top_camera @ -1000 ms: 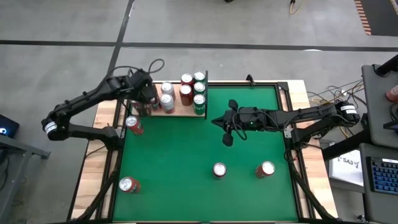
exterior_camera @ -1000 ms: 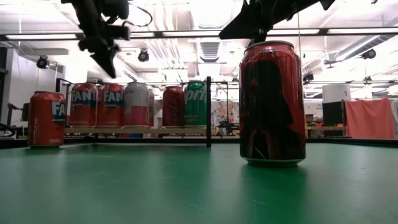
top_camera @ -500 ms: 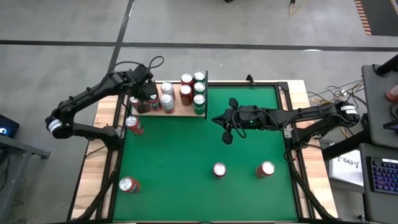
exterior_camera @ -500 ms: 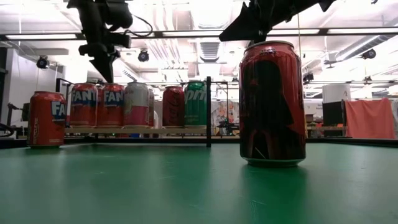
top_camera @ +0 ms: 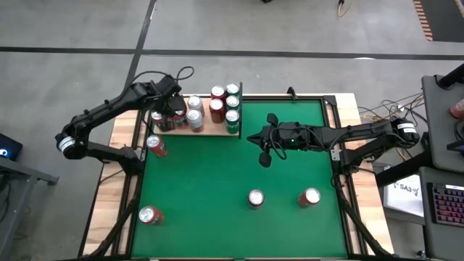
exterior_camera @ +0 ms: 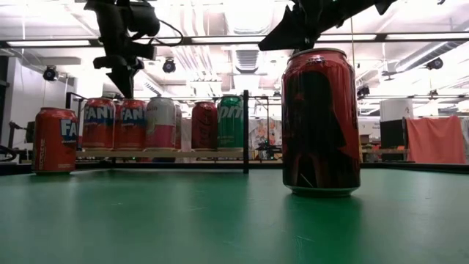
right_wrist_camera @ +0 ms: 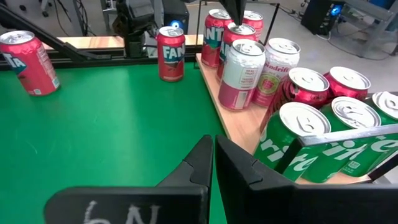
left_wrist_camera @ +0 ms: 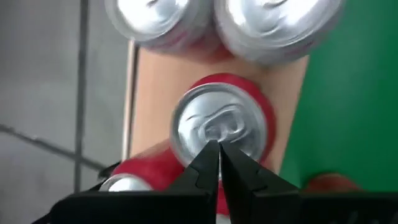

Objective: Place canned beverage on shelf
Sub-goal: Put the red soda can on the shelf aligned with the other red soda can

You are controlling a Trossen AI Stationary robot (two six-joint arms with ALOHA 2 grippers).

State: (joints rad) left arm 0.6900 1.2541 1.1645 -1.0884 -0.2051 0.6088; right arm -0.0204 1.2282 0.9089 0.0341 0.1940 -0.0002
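Upper left of the high view: my left end effector hangs over the shelf, fingers pressed together, holding nothing.
Left wrist view: closed tips sit right above the lid of a red can standing on the shelf's pale wood.
Middle of the high view: my right end effector waits over the green tabletop, also fully closed and empty.
Shelf load: red, pink and green cans packed close, some touching.
Cans off the shelf: one red can just beside the shelf's left end, one lower left, two lower centre and.
Risk: closed tips are so near the lid that a low or sideways move could knock the can into its neighbours or off the shelf edge.
Risk 2: the crowded shelf leaves little room for another can; it could clip the black upright rod.
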